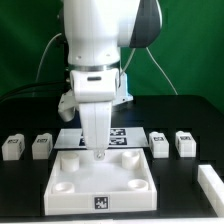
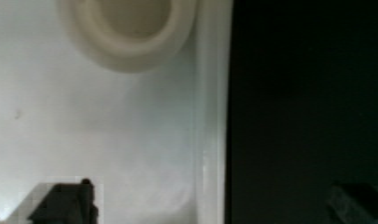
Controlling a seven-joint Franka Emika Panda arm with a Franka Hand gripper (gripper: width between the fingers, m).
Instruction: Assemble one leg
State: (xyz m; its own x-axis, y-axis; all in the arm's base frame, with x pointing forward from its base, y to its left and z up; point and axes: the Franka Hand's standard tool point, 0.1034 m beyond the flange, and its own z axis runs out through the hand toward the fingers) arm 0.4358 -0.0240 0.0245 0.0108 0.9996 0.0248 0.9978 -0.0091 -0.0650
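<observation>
Probably going for panel's back rim next. Hovering w/ pincer [image 1: 97, 153] spread apart, empty, over panel nr socket [image 2: 124, 35]. Likely needing centring over rim, lowering fingers [image 2: 61, 203] astride it before closing.

— Exterior view?
— Bright, even light, seemingly from above; white arm [image 1: 100, 35] glares, detail washed out; soft shadows in the panel [image 1: 105, 178] sockets; black table [image 1: 25, 195] swallows detail.
— Wrist view?
— Dim, blurred throughout; panel reads greyish; fingertips [image 2: 61, 203] mere dark smudges.
</observation>
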